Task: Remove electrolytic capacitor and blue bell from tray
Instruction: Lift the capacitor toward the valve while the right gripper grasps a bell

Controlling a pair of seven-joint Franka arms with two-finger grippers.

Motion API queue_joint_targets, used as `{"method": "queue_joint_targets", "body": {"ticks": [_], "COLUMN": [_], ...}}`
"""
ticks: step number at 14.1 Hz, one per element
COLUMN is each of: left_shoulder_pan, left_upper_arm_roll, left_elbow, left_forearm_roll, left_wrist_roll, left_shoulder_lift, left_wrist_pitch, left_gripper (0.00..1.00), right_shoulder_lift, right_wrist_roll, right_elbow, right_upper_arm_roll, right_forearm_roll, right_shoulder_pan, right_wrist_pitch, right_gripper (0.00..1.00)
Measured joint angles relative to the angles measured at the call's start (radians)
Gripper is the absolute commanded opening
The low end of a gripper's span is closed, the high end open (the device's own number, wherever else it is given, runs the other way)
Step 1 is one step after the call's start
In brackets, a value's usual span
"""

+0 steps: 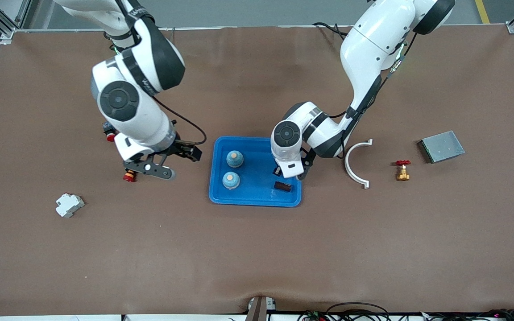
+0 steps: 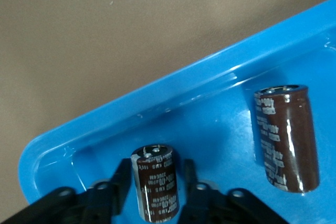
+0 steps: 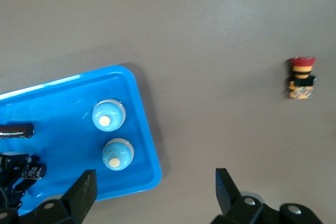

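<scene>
The counter wears a matt brown cloth-like cover, slightly rumpled at its edge nearest the front camera. The tray is glossy blue plastic. Both capacitors have shiny brown sleeves with pale print. The bells look smooth, blue-painted. The curved clamp is white plastic; the valve is brass.

Robotics lab or test bench, by every sign: broad surface under brown matting, aluminium frame posts at 11 and 1 o'clock, cable bundles along the edge at 6 o'clock. Scattered industrial parts around a blue tray: white circuit breaker at 8 o'clock, brass valve and grey metal box at 3 o'clock
</scene>
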Motion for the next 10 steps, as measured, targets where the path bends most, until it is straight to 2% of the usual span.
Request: {"method": "queue_joint_targets", "body": {"ticks": [2,3,7,10], "left_shoulder_pan": [0.000,0.000,0.006,0.028], "left_upper_arm_roll": [0.000,0.000,0.004,0.009], "left_elbow": [0.000,0.000,0.014,0.023], "left_forearm_roll": [0.000,0.000,0.005,0.012], "left_wrist_roll": [0.000,0.000,0.000,0.004], "left_shoulder_lift": [0.000,0.000,-0.022,-0.100], "left_wrist_pitch": [0.001,0.001,-0.026,-0.114], "left_gripper": [0.02,0.00,0.00,0.00], "right_shoulder_lift": [0.029,0.046,0.118,0.152], "right_wrist_roll": [0.018,0.020,0.101,0.129], "right_elbow": [-0.002,-0.004,-0.008,-0.008], "right_upper_arm_roll": [0.000,0.000,0.000,0.000], "right_forearm_roll": [0.000,0.000,0.001,0.001], "right_shoulder_pan": [0.015,0.020,0.051,0.070], "right_wrist_pitch": [0.028,0.047,0.143,0.201], "right_gripper": [1.00,1.00,1.00,1.00]}}
